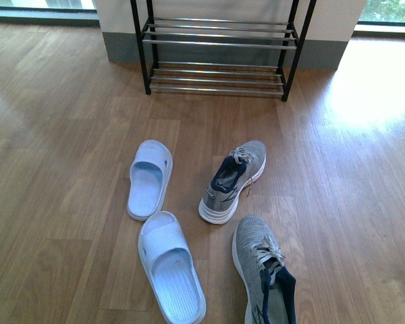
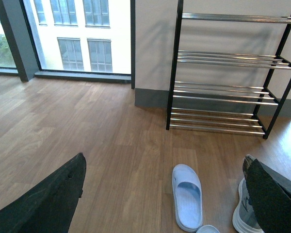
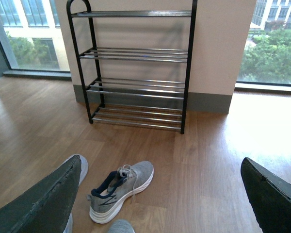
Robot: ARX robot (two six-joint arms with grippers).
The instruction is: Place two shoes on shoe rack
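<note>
Two grey knit sneakers lie on the wooden floor. One sneaker (image 1: 233, 181) (image 3: 120, 189) points toward the shoe rack (image 1: 219, 50) (image 2: 223, 92) (image 3: 136, 73), which stands against the far wall with bare chrome rods. The other sneaker (image 1: 264, 273) lies nearer, at the bottom of the front view, toe away from me; only its toe (image 3: 120, 226) shows in the right wrist view. My left gripper (image 2: 165, 194) hangs open high above the floor, part of a sneaker (image 2: 243, 213) behind one finger. My right gripper (image 3: 160, 194) is open too, above the farther sneaker. Neither arm shows in the front view.
Two pale blue slippers lie left of the sneakers, one farther (image 1: 150, 177) (image 2: 186, 196) and one nearer (image 1: 170, 264). Large windows (image 2: 68, 34) (image 3: 271, 43) flank the wall behind the rack. Bright sunlight falls on the floor (image 1: 371, 88) at the right.
</note>
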